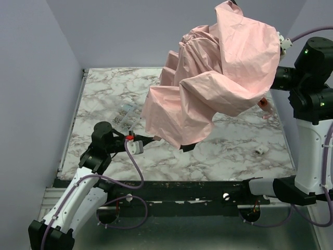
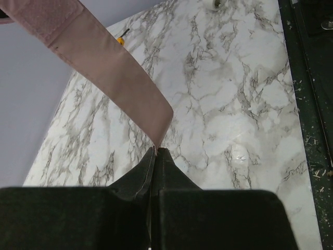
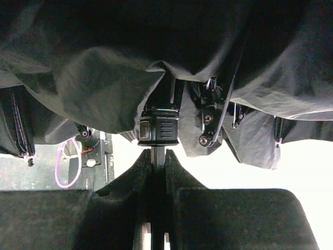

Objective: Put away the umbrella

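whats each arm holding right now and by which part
Both hold the umbrella: the left fingers pinch the tip of its pink strap, and the right fingers clamp its slim shaft beside the black collar.

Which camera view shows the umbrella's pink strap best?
The left wrist view: the strap crosses it clearly, its tip pinched in the left end effector. The top view barely shows it; the right wrist view shows none.

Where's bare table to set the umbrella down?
Near edge, between the left end effector and the small white piece, is bare marble. So is the far-left corner behind the packet. Centre is crowded: the umbrella hangs over it.
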